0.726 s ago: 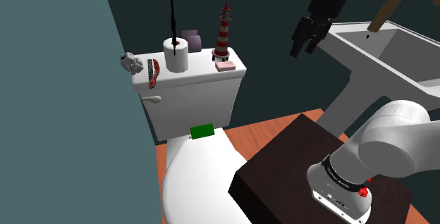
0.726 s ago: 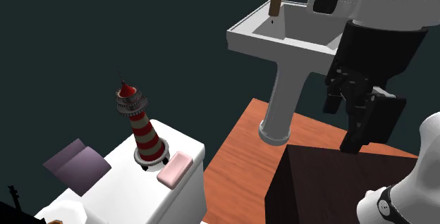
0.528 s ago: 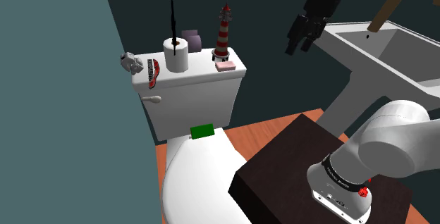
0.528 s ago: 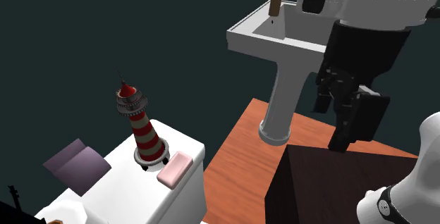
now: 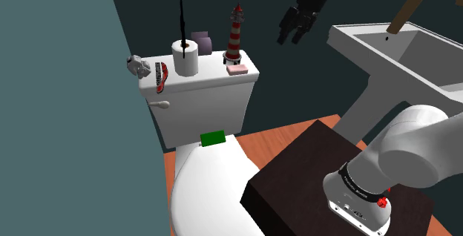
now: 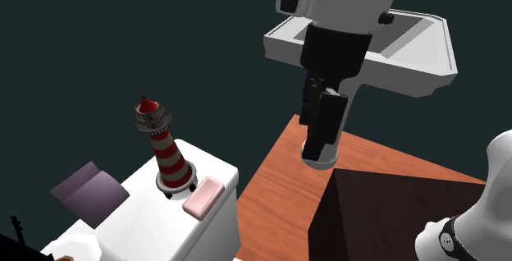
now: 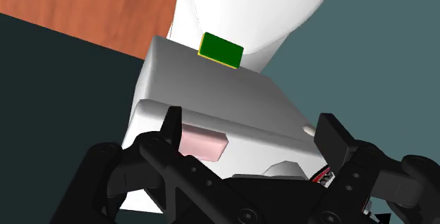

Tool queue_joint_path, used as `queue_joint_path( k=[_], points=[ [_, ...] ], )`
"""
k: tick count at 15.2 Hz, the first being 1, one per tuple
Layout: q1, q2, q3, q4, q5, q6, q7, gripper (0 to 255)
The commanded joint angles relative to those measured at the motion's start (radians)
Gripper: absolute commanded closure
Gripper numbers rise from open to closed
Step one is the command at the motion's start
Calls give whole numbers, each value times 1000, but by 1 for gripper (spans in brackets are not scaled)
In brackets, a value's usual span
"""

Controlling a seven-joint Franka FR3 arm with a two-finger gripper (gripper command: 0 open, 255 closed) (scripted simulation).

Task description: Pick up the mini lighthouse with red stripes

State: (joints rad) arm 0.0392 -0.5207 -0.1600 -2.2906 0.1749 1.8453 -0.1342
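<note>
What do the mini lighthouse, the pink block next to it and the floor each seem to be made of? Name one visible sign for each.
Mini lighthouse: painted-looking red and white bands with a shiny red top. It could be ceramic or plastic; the look leaves it open.
Pink block: smooth and matte with rounded edges, possibly soap.
Floor: reddish-brown with faint streaks, like wood.

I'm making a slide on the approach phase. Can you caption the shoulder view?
Open tool hangs in the air, apart from the red-and-white striped lighthouse standing upright on the white toilet tank.
</note>
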Motion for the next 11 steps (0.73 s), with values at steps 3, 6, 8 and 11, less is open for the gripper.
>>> queue_joint_path(
  k=[3, 6, 8, 11],
  points=[
    [24, 128, -41, 80, 58, 93, -77, 0],
    [41, 225, -71, 157, 114, 140, -140, 0],
    [51, 291, -89, 215, 157, 163, -183, 0],
    [61, 391, -114, 312, 228, 184, -248, 0]
  ],
)
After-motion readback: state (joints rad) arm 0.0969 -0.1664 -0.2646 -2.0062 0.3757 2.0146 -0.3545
